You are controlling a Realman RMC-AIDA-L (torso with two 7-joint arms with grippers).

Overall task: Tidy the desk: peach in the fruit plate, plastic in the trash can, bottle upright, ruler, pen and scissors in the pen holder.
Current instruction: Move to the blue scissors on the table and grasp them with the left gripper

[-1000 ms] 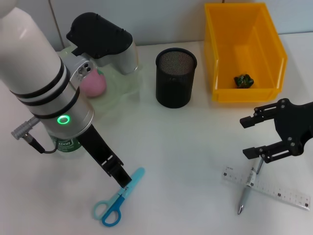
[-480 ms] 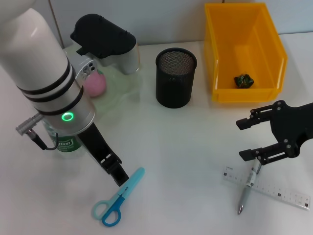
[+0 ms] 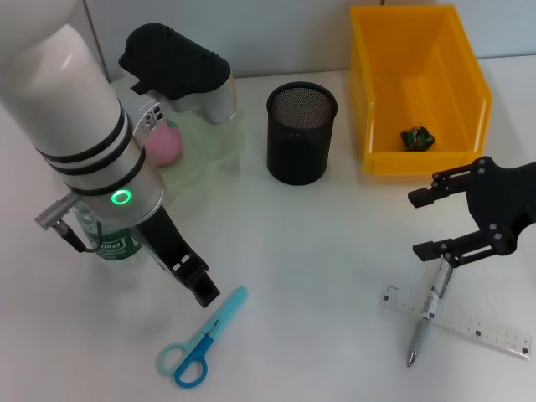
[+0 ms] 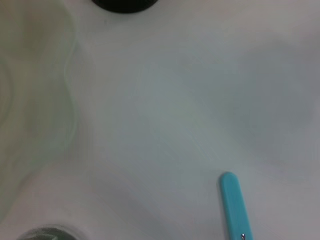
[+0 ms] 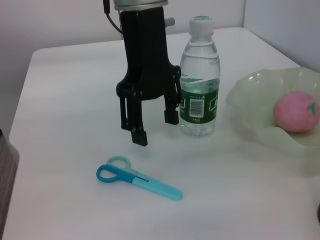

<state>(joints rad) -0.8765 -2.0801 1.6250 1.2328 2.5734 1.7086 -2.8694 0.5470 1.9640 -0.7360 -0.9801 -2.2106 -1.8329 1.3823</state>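
Flat, scissors (image 3: 201,338) point blades toward the pen holder (image 3: 301,143).

Some legible text on the bottle (image 5: 199,80) label

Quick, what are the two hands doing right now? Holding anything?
Left hand: open, empty, above the scissors.
Right hand: open, empty, above the pen and ruler.

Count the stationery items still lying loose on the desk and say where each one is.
3. The scissors lie near the left gripper; the pen lies across the ruler below the right gripper. The pen holder's inside cannot be seen.
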